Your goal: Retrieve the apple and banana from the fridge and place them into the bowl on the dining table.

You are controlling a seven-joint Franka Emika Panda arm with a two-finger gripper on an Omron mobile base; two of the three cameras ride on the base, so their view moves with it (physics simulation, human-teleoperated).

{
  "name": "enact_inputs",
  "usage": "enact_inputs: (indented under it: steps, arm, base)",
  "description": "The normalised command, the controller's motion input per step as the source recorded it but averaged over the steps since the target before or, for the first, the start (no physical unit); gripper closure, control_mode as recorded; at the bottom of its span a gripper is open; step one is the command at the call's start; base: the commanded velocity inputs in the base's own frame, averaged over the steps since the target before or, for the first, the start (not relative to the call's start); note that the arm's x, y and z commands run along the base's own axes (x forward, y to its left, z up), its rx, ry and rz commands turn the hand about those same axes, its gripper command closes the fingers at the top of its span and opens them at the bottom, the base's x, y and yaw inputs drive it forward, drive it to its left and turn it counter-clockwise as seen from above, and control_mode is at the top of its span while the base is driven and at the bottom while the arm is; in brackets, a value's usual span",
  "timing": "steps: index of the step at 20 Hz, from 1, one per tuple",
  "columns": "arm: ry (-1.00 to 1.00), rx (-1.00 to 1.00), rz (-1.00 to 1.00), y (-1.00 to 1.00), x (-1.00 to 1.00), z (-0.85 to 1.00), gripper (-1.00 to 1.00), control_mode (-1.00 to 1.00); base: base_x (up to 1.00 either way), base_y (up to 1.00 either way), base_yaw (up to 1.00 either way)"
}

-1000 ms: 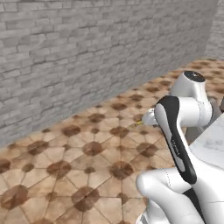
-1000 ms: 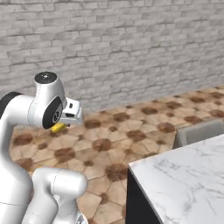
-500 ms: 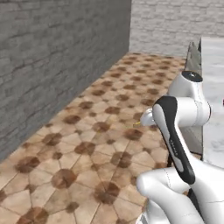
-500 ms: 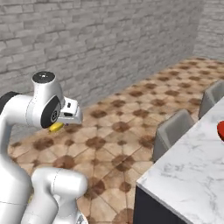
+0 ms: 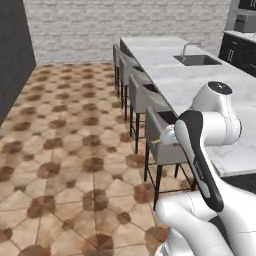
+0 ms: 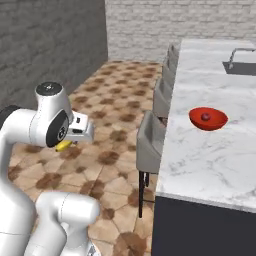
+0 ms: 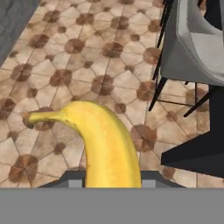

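Note:
My gripper [image 6: 68,142] is shut on the yellow banana [image 6: 63,146], held at chest height over the tiled floor, left of the stools. From the hand camera the banana [image 7: 107,142] runs up from the bottom edge, its stem pointing left. Its yellow tip [image 5: 158,141] pokes out beside the gripper [image 5: 163,139] in the left base view. The glossy red bowl [image 6: 215,121] stands on the white marble dining table [image 6: 200,160], with the dark red apple [image 6: 205,117] inside it. The fridge is out of view.
Grey stools [image 6: 150,141] line the table's left side, one close below the hand [image 7: 197,48]. A sink with a tap [image 5: 195,58] is set in the marble further along. Brown patterned floor [image 5: 65,140] lies open on the left, with grey brick walls behind.
The whole picture has swung as the base turned: the brick wall slid away, and the table, stools, bowl and apple came into view. The banana stays in the gripper.

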Motion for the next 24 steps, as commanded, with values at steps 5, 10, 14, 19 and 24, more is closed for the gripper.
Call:
enact_inputs:
  steps: [5, 10, 14, 19, 24]
  arm:
    - [0.0, 0.0, 0.0, 0.0, 0.0, 0.0, 1.0, 1.0]
    - [0.0, 0.0, 0.0, 0.0, 0.0, 0.0, 1.0, 1.0]
    - [0.0, 0.0, 0.0, 0.0, 0.0, 0.0, 1.0, 1.0]
    - [0.0, 0.0, 0.0, 0.0, 0.0, 0.0, 1.0, 1.0]
    - [0.0, 0.0, 0.0, 0.0, 0.0, 0.0, 1.0, 1.0]
  base:
    - [0.59, 0.68, -0.83]
    - [0.65, 0.71, -0.82]
    - [0.71, 0.82, -0.78]
    - [0.6, 0.9, -0.73]
    - [0.57, 0.92, -0.73]
